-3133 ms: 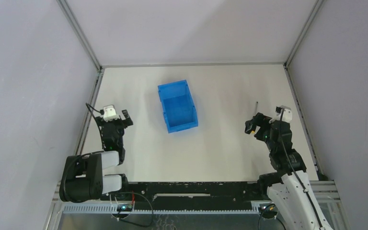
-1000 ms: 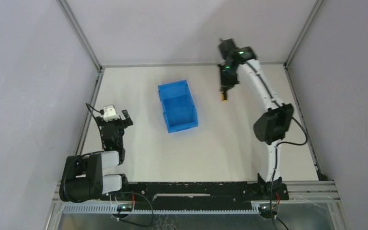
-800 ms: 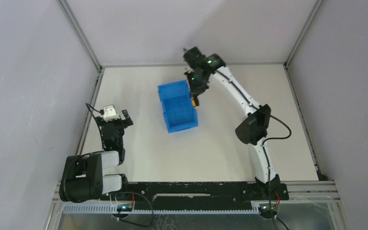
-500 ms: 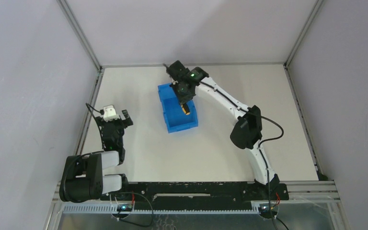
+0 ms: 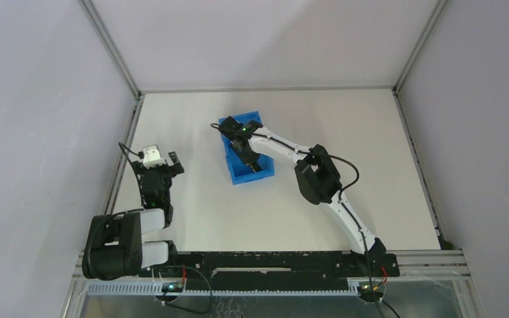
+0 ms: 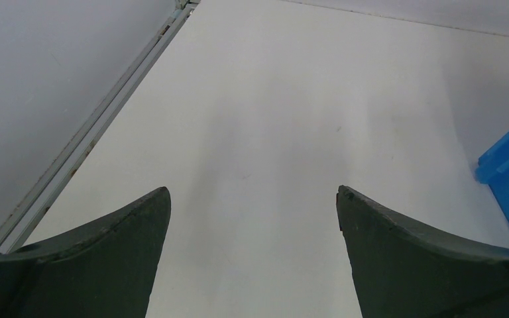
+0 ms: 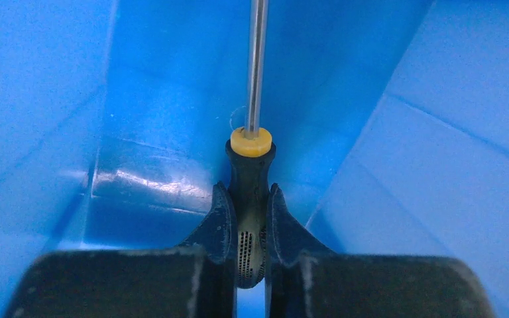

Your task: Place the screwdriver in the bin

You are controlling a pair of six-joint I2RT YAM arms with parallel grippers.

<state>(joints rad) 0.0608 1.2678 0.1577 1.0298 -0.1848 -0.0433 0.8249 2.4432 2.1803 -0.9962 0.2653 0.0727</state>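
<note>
The right tool [image 7: 248, 199] is clenched on the black handle of the screwdriver [image 7: 250, 165], low inside the bin [image 7: 437, 132]. The shaft points away from the wrist (its tip runs out of that view). The left tool [image 6: 252, 199] is spread wide, grasping nothing, over the worktop [image 6: 272, 99] left of the bin.

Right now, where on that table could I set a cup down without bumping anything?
Widest bare stretch: the table between the right arm and the right wall. Also free: between the left gripper and the blue bin. Crowded: inside the bin, where the right gripper holds the screwdriver.
</note>
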